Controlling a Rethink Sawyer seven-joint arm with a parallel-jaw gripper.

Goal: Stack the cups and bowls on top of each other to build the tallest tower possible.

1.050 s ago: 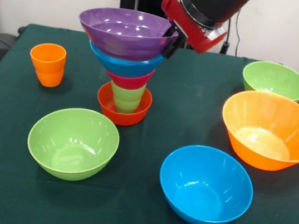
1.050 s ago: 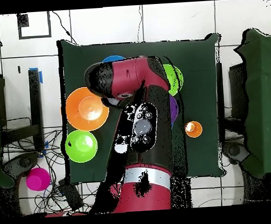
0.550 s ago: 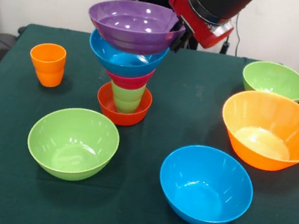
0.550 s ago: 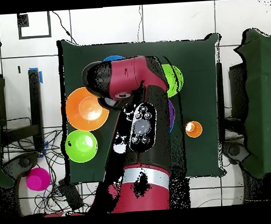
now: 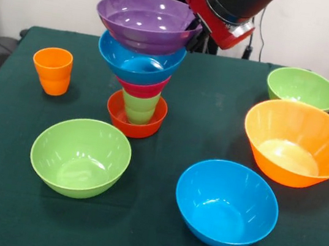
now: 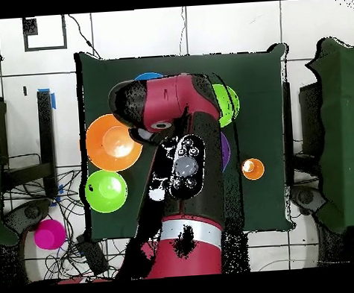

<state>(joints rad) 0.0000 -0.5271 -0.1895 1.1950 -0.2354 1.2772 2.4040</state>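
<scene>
Front view shows the tower (image 5: 143,64) — overhead, the arm (image 6: 182,159) hides it; jaws closed on the purple bowl's rim.

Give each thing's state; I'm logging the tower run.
Purple bowl: held raised above the tower by the gripper.
Tower: upright, blue bowl on top.
Orange cup: upright, loose.
Large orange bowl: upright, empty.
Near green bowl: upright, empty.
Near blue bowl: upright, empty.
</scene>
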